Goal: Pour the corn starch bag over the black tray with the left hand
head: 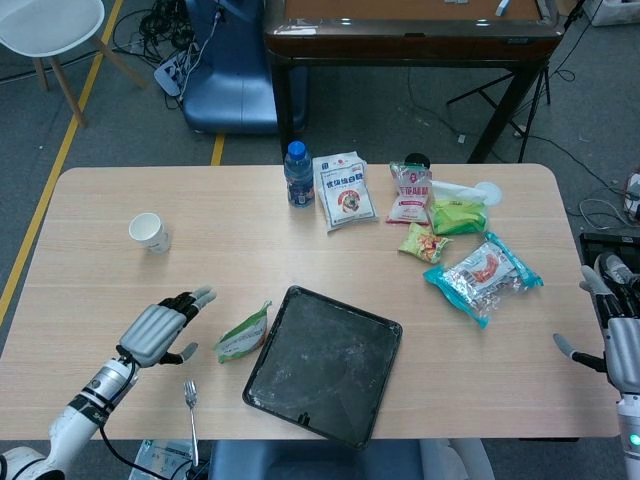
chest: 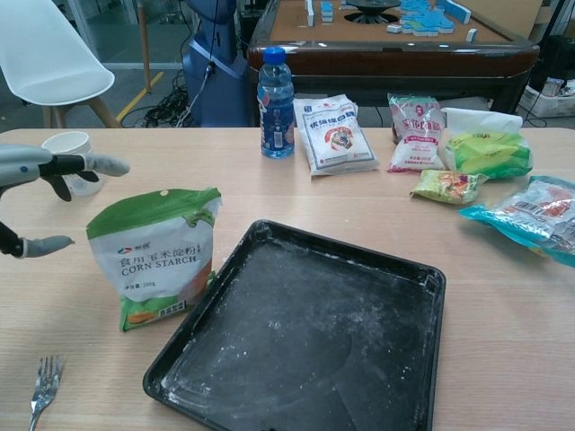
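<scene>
The corn starch bag [chest: 157, 253], green on top and white below, stands upright on the table just left of the black tray [chest: 310, 337]; from the head view the corn starch bag [head: 243, 334] sits by the black tray [head: 325, 362]. White powder dusts the tray floor. My left hand [head: 160, 330] hovers to the left of the bag, apart from it, fingers spread and empty; the chest view shows the left hand's whole fingers and part of its palm at the left edge. My right hand [head: 615, 345] hangs off the table's right edge, far from both.
A fork [chest: 42, 382] lies near the front edge left of the tray. A paper cup [chest: 70, 154] stands at the left. A water bottle [chest: 276, 103] and several snack and flour bags [chest: 337, 135] line the back and right side.
</scene>
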Controlling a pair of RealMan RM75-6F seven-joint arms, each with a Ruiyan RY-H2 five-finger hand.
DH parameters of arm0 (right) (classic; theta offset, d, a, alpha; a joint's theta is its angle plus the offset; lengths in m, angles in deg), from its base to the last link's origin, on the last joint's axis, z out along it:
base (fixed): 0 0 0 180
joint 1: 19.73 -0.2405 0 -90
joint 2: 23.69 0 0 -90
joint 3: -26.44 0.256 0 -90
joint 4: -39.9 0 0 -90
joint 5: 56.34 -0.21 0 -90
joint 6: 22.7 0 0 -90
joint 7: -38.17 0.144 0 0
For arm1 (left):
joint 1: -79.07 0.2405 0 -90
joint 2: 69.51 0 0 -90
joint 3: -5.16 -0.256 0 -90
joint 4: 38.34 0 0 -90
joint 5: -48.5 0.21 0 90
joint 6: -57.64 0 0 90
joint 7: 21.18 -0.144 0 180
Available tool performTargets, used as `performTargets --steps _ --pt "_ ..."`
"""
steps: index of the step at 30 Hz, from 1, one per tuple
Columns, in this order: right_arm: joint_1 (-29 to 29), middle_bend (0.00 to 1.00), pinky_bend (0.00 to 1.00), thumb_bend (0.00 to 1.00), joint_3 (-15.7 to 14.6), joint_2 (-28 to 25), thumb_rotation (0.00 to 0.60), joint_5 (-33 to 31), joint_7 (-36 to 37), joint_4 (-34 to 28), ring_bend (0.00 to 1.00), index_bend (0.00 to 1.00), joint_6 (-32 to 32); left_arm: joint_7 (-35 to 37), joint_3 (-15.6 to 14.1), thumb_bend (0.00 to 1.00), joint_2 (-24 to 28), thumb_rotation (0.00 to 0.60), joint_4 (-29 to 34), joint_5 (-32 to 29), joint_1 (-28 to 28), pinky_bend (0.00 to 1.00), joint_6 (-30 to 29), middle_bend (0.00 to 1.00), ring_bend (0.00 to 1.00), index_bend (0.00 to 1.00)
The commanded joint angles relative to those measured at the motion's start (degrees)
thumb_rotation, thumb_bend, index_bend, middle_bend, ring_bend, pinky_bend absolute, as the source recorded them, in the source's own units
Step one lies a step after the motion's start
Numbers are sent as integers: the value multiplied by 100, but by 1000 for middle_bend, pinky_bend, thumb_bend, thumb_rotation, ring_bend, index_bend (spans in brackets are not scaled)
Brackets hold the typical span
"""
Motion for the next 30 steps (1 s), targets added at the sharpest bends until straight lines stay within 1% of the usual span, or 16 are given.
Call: performTargets --steps 1,5,8,12,14,17,23,30 --pt "-13 260 118 179 1 -15 600 9 -32 -32 135 95 8 56 -58 358 292 600 259 51 218 207 -249 43 97 0" --pt "-38 260 118 179 -3 -59 600 19 -103 -113 135 95 38 131 -32 358 557 600 445 88 548 205 -752 43 96 0" --pt "-71 260 118 179 -39 -150 600 30 -167 -224 135 95 140 -7 53 358 643 600 390 -83 786 204 -1123 43 96 0" --pt "-147 260 118 179 -106 -307 600 55 -230 -435 135 95 358 -111 229 358 502 600 90 -435 1112 204 -1621 43 97 0" --pt "-195 261 118 179 -152 -378 600 132 -177 -542 135 104 453 -137 263 358 386 600 -81 -564 1307 204 -1860 43 97 0" --pt "-261 269 118 179 -204 -438 600 321 -168 -601 135 134 484 -171 230 358 311 600 -149 -696 1579 204 -2094 43 97 0" --pt "-444 287 118 179 -324 -474 600 813 -25 -667 135 135 537 -216 112 358 225 600 -83 -668 2057 204 -2520 43 96 0" --pt "-476 287 118 178 -370 -475 600 817 -131 -775 135 135 557 -347 82 358 74 600 -121 -346 2402 204 -2968 43 97 0"
